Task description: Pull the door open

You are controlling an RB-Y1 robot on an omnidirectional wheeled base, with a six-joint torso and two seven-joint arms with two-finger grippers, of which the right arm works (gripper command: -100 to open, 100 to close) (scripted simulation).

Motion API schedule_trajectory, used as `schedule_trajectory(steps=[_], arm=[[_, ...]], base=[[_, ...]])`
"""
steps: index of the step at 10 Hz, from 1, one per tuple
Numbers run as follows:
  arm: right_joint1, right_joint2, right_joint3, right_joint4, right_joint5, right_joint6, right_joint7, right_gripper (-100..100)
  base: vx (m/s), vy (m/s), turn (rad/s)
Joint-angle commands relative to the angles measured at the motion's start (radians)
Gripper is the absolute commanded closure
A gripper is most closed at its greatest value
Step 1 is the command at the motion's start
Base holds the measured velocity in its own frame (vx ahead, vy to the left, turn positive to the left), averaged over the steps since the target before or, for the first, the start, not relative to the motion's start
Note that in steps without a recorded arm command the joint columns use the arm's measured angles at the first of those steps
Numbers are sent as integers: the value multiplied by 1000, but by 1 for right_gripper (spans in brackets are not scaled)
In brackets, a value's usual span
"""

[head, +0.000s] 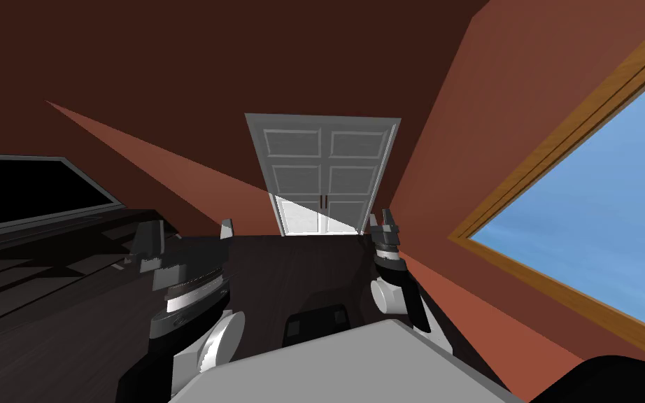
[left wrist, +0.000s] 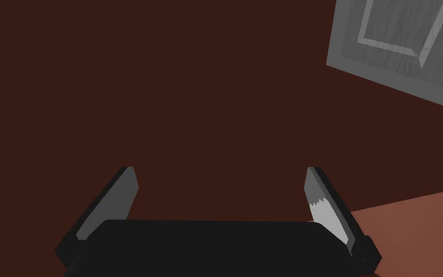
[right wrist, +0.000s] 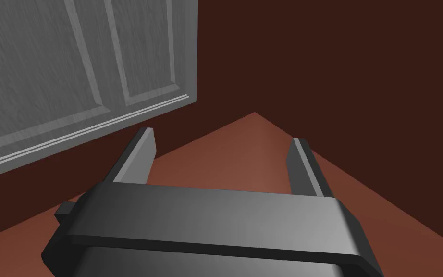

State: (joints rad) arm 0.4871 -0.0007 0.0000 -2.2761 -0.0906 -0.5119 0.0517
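Approach step — door (head: 322,175) stood shut, well ahead; left gripper (left wrist: 220,169) and right gripper (right wrist: 222,135) had fingers apart — next called for nearing its handles (head: 323,202).

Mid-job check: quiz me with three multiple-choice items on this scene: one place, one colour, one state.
1. Where is the door? A straight ahead; B far left; C on the floor.
2. The door's colour? A brown; B grey; C blue.
3. The left gripper and right gripper are? A both open; B both shut; C left shut on a handle.
Key: 1 A, the head view shows it ahead, between both arms; 2 B, its panels are grey; 3 A, each gapes wide, empty.
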Motion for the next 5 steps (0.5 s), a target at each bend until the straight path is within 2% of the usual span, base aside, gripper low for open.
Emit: schedule_trajectory(steps=[1,5], arm=[[-2,-13,6,30,-16,-9,-34,-100],[-6,-35,18,88,-47,-28,-98,-100]], base=[[-3,-48,40],[145,15,28]])
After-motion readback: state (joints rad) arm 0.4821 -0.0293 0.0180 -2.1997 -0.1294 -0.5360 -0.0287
